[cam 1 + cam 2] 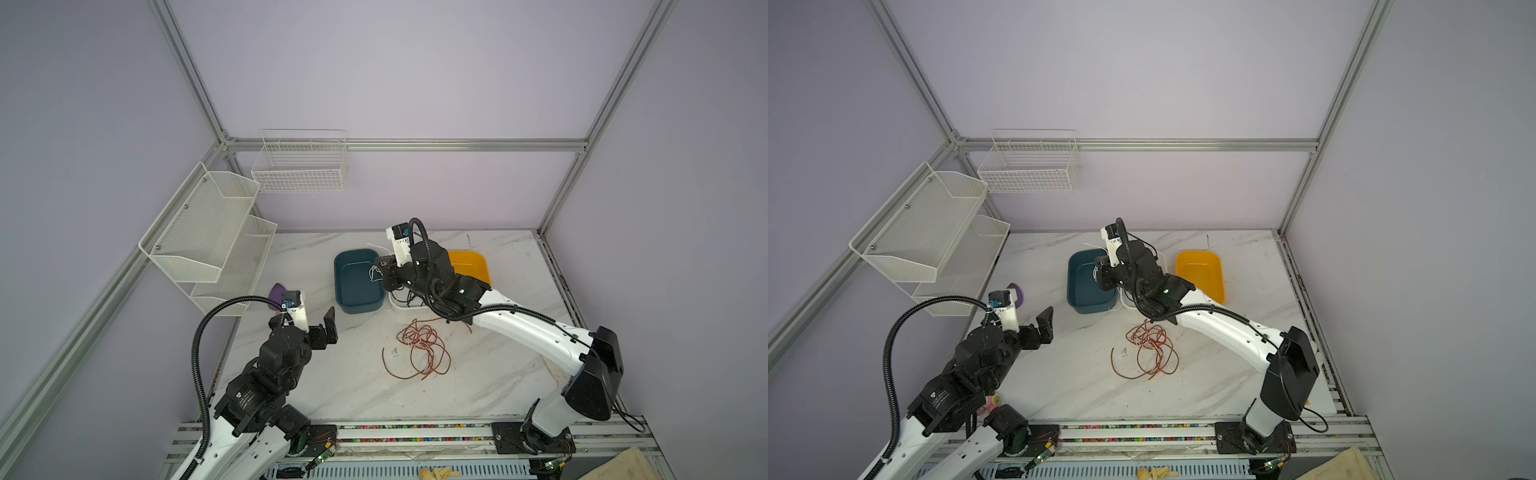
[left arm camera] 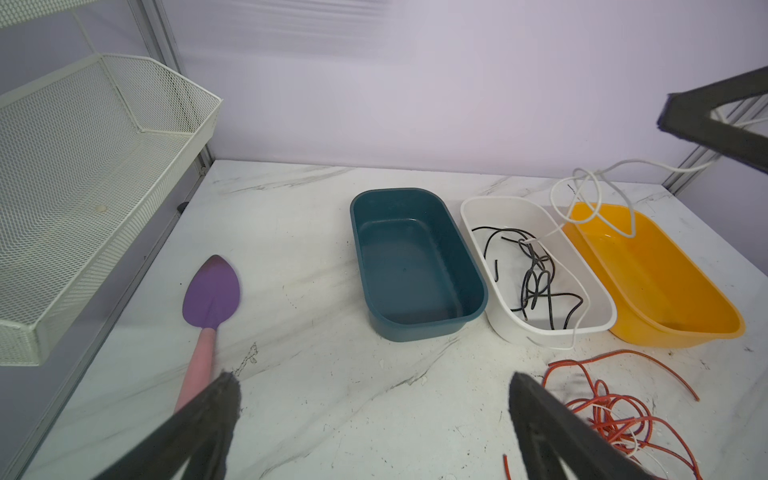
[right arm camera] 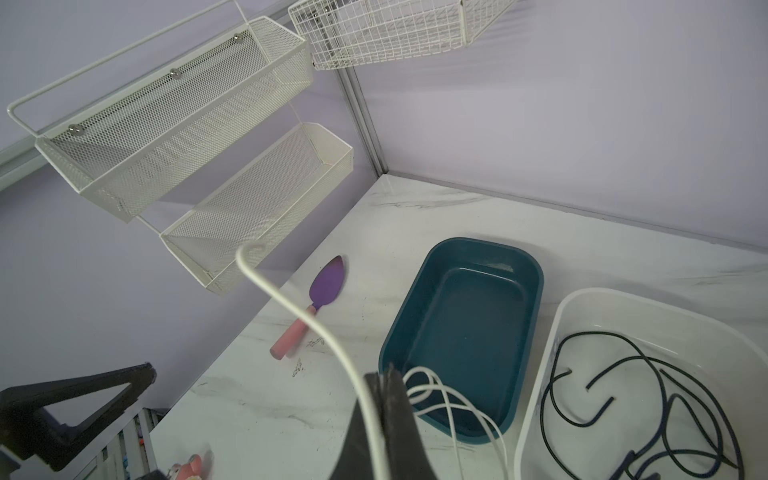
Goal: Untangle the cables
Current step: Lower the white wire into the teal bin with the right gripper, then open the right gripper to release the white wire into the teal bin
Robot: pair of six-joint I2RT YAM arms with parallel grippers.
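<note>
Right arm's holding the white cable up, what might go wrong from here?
The white cable, held in the shut jaws of the right gripper, runs into the white bin, where it seems hooked on the black cable; pulling up may drag that out or shift the bin. Its loose loops might snag on the teal bin.

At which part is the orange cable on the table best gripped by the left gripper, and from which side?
Grip the orange cable at the single arc curving out toward the left gripper, coming down from above. That arc lies flat and apart from the knotted loops, so the open gripper would likely pinch one strand only.
</note>
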